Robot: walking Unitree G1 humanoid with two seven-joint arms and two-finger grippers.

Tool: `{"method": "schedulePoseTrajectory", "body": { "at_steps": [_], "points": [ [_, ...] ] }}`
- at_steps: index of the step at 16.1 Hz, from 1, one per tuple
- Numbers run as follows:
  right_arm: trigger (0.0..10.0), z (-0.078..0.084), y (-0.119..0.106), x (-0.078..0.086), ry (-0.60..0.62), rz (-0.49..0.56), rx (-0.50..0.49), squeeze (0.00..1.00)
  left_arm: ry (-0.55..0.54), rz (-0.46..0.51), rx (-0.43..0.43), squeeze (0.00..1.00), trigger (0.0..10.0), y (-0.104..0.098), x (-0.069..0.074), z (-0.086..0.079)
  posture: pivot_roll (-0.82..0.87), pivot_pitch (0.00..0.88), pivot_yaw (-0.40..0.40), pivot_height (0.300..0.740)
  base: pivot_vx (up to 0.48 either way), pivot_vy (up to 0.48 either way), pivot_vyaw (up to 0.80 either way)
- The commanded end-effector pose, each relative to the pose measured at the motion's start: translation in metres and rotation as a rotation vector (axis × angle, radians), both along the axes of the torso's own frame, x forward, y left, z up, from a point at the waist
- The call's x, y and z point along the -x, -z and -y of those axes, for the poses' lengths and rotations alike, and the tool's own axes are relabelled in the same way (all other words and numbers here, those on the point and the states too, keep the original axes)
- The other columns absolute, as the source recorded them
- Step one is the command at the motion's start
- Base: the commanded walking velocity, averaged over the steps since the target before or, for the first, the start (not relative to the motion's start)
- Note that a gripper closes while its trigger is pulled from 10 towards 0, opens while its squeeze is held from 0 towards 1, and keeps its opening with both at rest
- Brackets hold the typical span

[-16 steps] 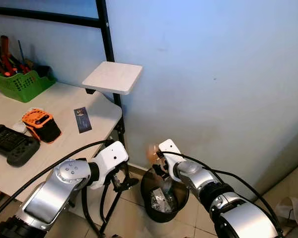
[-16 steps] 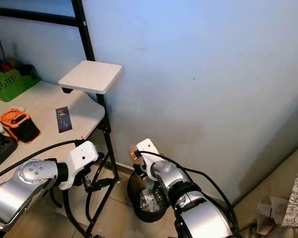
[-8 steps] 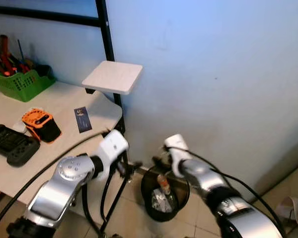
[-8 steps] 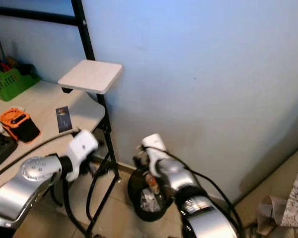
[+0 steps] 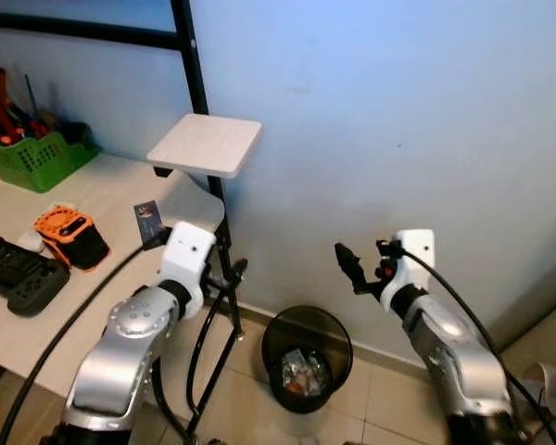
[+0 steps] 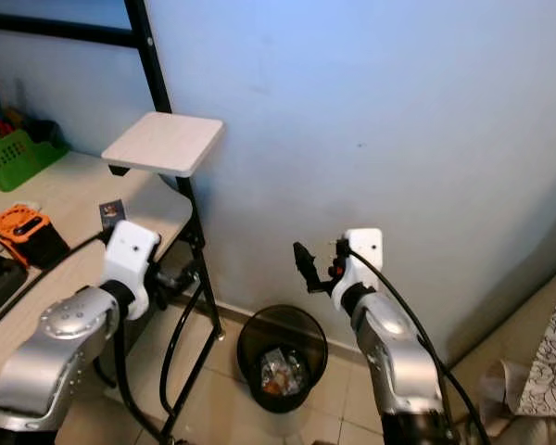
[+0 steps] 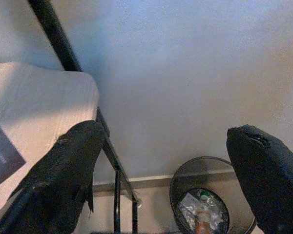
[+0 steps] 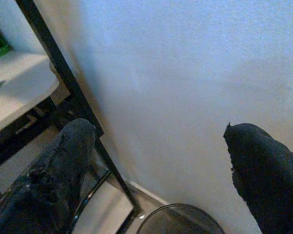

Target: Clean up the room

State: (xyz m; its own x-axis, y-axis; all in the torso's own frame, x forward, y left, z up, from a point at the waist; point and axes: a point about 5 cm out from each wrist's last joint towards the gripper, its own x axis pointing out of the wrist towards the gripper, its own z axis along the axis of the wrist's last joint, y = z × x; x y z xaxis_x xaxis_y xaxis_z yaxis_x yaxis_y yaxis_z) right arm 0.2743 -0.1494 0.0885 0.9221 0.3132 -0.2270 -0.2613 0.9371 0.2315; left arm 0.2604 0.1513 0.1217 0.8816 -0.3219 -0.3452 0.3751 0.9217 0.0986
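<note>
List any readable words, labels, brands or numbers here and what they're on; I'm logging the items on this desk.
None can be read.
Dark card on the desk: a small pale mark, too small and blurred to read.
Orange-and-black device: no legible marking.
Black controller: buttons visible, no legible text.
Green basket of tools: no label visible.

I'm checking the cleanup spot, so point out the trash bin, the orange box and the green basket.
trash bin point(image 5: 276, 326), left eye view, on its black rim.
orange box point(image 5: 63, 222), left eye view, on its orange top.
green basket point(image 5: 39, 165), left eye view, on its front wall.
</note>
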Motion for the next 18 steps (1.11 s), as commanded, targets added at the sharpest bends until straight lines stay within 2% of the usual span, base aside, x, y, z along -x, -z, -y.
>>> {"method": "schedulePoseTrajectory", "body": {
  "at_steps": [1, 3, 5, 7, 8, 13, 18],
  "points": [
    [10.0, 0.0, -0.007, 0.003, 0.028, -0.005, -0.035, 0.0, -0.036, 0.011, 0.008, 0.0, 10.0, -0.006, 0.001, -0.005, -0.08, 0.0, 0.057, 0.74, 0.0, 0.0, 0.0],
    [10.0, 0.001, -0.008, 0.005, 0.054, -0.022, -0.029, 0.0, -0.052, 0.016, -0.007, 0.0, 10.0, -0.007, 0.001, -0.007, -0.07, 0.0, 0.052, 0.74, 0.0, 0.0, 0.0],
    [10.0, 0.003, -0.007, 0.003, 0.1, -0.033, 0.063, 0.0, -0.094, 0.004, -0.065, 0.0, 10.0, -0.003, 0.001, -0.012, -0.06, 0.0, 0.047, 0.74, 0.0, 0.0, 0.0],
    [10.0, 0.002, -0.008, 0.005, 0.118, -0.054, 0.019, 0.0, -0.115, -0.001, -0.074, 0.0, 10.0, -0.002, 0.003, -0.013, -0.05, 0.0, 0.049, 0.74, 0.0, 0.0, 0.0],
    [10.0, 0.002, -0.01, 0.006, 0.114, -0.044, 0.033, 0.0, -0.119, 0.0, -0.066, 0.0, 10.0, -0.002, 0.004, -0.012, -0.06, 0.0, 0.05, 0.74, 0.0, 0.0, 0.0],
    [10.0, 0.007, -0.009, 0.007, 0.179, -0.066, 0.019, 0.0, -0.085, 0.011, -0.082, 0.0, 10.0, -0.002, 0.013, -0.009, -0.05, 0.0, 0.039, 0.74, 0.0, 0.0, -0.78],
    [10.0, 0.007, -0.008, 0.007, 0.187, -0.097, -0.05, 0.0, -0.067, -0.003, -0.114, 0.0, 10.0, 0.0, 0.013, -0.009, -0.03, 0.0, 0.022, 0.74, 0.0, 0.0, -0.8]
  ]
}}
